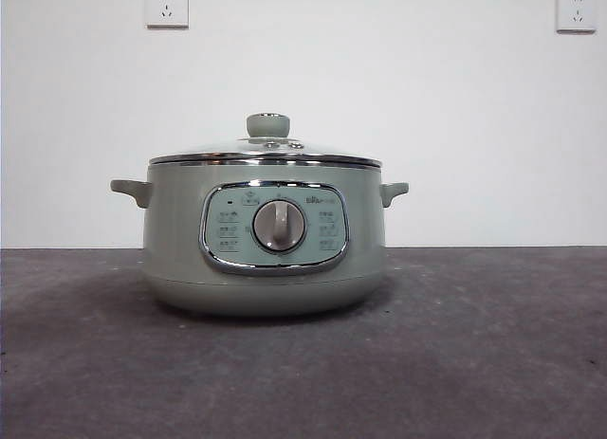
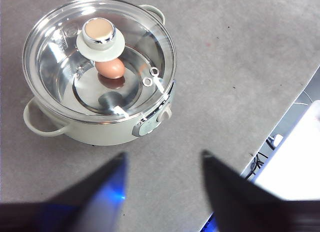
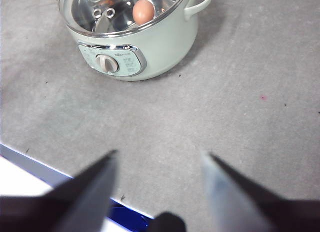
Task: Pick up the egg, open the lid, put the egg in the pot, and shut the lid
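We found the egg (image 2: 110, 68) already lying inside the pot (image 1: 266, 259), seen through the glass of the lid (image 2: 60, 66), which sat closed on the rim. In the left wrist view the egg lay just off the lid's pale green knob (image 2: 99, 34), toward five o'clock of it, resting on the shiny inner floor. The pot stood on the grey table (image 1: 493, 363), dial (image 1: 279, 226) facing the front camera.

Both tools hung well back from the pot and held nothing: the left gripper (image 2: 162, 192) had its jaws spread wide, and so did the right gripper (image 3: 157, 192). From what we could see, the work looked finished.

As for handling, we judged the egg light, smooth and brittle, best pinched gently across its narrow middle. The lid seemed stiff and fairly heavy, its glass and steel rim slippery; the knob at its centre was the one sound place to take it. The pot looked heavy and steady enough to stay put.
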Available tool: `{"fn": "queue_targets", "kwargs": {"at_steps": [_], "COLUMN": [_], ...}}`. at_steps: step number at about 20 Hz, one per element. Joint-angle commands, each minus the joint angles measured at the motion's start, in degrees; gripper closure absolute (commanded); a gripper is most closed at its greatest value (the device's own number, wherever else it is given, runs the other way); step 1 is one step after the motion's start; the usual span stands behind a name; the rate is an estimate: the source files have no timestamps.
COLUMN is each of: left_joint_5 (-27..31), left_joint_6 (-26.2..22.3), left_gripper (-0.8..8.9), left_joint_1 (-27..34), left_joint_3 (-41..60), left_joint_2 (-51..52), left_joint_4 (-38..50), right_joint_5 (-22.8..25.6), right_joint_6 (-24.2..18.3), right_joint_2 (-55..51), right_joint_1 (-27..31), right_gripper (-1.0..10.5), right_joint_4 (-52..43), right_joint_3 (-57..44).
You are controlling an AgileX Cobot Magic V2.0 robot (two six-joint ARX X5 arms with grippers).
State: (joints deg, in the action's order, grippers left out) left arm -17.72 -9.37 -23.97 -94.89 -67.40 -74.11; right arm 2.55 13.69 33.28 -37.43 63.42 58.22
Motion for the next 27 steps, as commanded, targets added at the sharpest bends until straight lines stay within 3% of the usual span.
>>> {"fn": "queue_targets", "kwargs": {"at_steps": [1,19,21,24,27], "left_joint_5": [-0.31,-0.26,-0.26,-1.86,-11.61], "left_joint_6": [0.35,0.33,-1.55,-8.48,-11.21], "left_gripper": [8.2,8.17,8.17,8.17,8.17], "left_joint_1": [0.02,0.04,0.04,4.5,12.46], "left_joint_3": [0.11,0.11,0.11,0.9,6.99], "left_joint_2": [0.0,-0.11,-0.09,3.23,10.38], "left_joint_4": [0.0,0.02,1.18,13.55,27.58], "right_joint_5": [-0.15,0.07,0.07,0.07,0.07], "right_joint_6": [-0.39,0.87,0.87,0.87,0.87], "right_joint_2": [-0.13,-0.13,-0.13,-0.13,-0.13], "right_joint_1": [-0.07,-0.07,-0.07,-0.07,-0.07], "right_gripper": [9.6,9.5,9.5,9.5,9.5], "right_joint_4": [-0.42,-0.42,-0.39,-0.42,-0.39], "right_joint_3": [-0.44,-0.42,-0.42,-0.42,-0.42]}}
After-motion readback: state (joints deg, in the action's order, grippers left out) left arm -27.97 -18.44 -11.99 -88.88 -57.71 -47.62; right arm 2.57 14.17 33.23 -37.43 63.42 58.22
